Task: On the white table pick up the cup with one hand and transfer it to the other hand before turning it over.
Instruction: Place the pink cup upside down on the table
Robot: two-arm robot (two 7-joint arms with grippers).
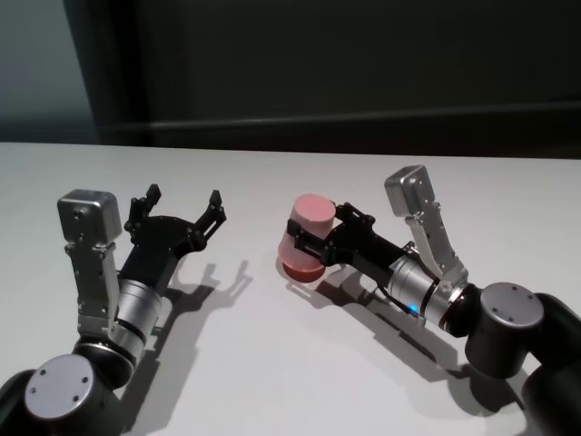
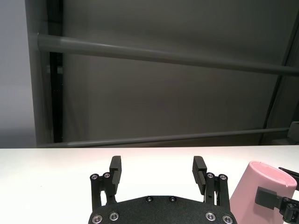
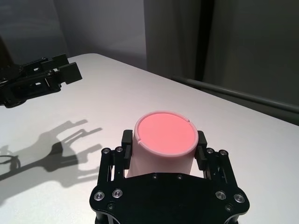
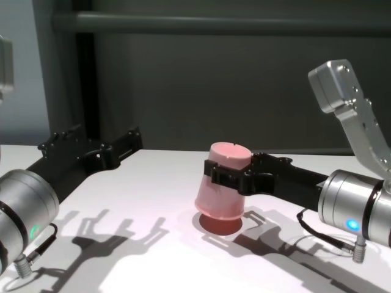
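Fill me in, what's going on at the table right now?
The right tool is clamped on the salmon-pink tapered plastic cup, holding it upside down, base up and rim down, slightly tilted just above the white table. The left tool hovers open beside it, empty and clear of the cup.

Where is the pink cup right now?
In the head view, the cup sits right of centre, upside down, clamped in the right gripper just above the white table.

In the left wrist view, the cup is cut off at the bottom edge.
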